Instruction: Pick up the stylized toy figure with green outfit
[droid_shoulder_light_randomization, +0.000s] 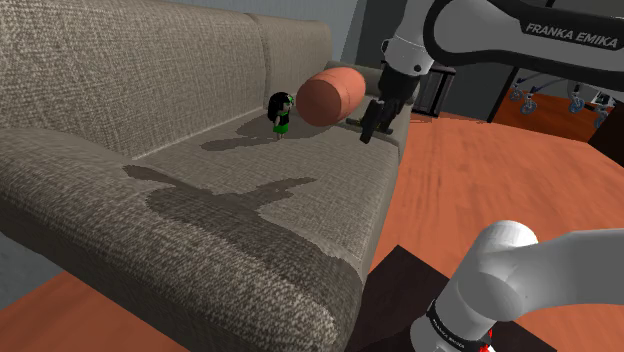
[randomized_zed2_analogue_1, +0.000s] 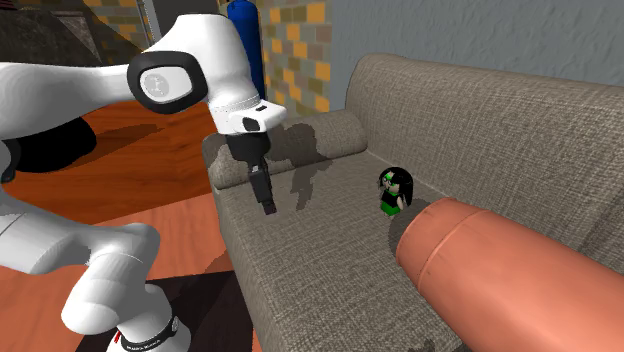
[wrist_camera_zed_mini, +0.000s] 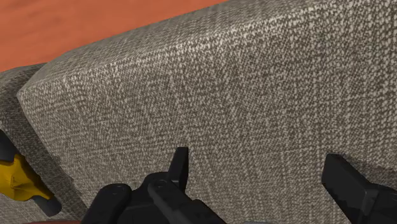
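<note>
Across the grey-brown sofa (droid_shoulder_light_randomization: 210, 215) seat, the orange bolster (droid_shoulder_light_randomization: 332, 95) is my first worry: a careless swing of the arm could roll it. My gripper (droid_shoulder_light_randomization: 370, 128) hangs near the seat's front edge, fingers spread, holding nothing. The small toy figure (droid_shoulder_light_randomization: 281, 112) stands just beside the bolster, near the backrest, well apart from the gripper; I judge a clumsy touch would topple it.

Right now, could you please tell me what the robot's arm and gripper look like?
The arm is glossy white with rounded links and dark joints; one dark band carries white FRANKA EMIKA lettering. The gripper is all black, with two flat, blocky fingers.
</note>
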